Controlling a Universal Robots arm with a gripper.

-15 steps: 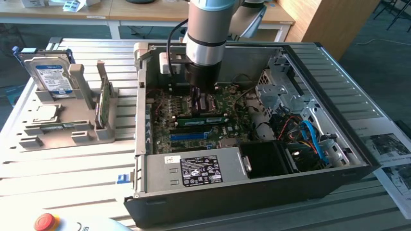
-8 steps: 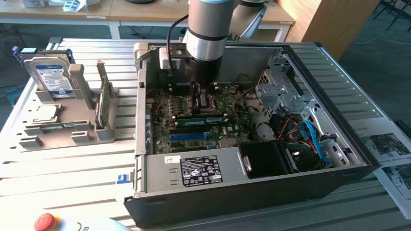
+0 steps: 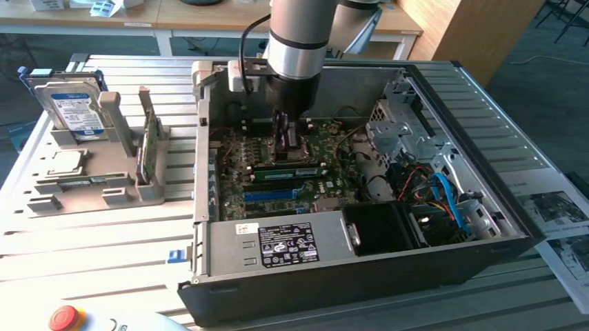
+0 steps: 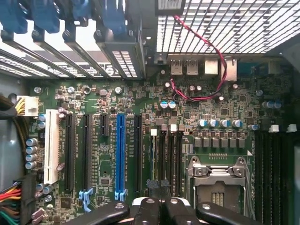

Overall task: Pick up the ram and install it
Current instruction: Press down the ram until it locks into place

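**Hand shut over the memory slots, ram standing in the board**

Red stop button [image 3: 65,317] sits at the near edge of the bench [image 3: 101,241], towards the exterior view's left. Behind it lies the open PC case [image 3: 368,276], its grey power supply [image 3: 276,243] nearest, with a flat black cover [image 3: 387,227] beside it and blue cables [image 3: 451,200] on the exterior view's right.

The arm [image 3: 296,34] reaches straight down into the case. Its hand [image 3: 283,134] hangs low over the motherboard [image 3: 322,148], fingers pressed together with nothing visibly between them. In the wrist view the dark fingertips [image 4: 158,186] meet above the near end of the black memory slots [image 4: 171,159], next to the empty CPU socket [image 4: 218,180].

The ram [image 3: 290,169], a narrow green stick, stands on its long edge in the board, just on the near side of the hand and apart from it. Whether it is fully seated cannot be told.

On the bench at the exterior view's left, well apart from the case, a grey rack [image 3: 92,189] holds a hard drive [image 3: 74,103] upright and a second green stick [image 3: 149,141] on edge.
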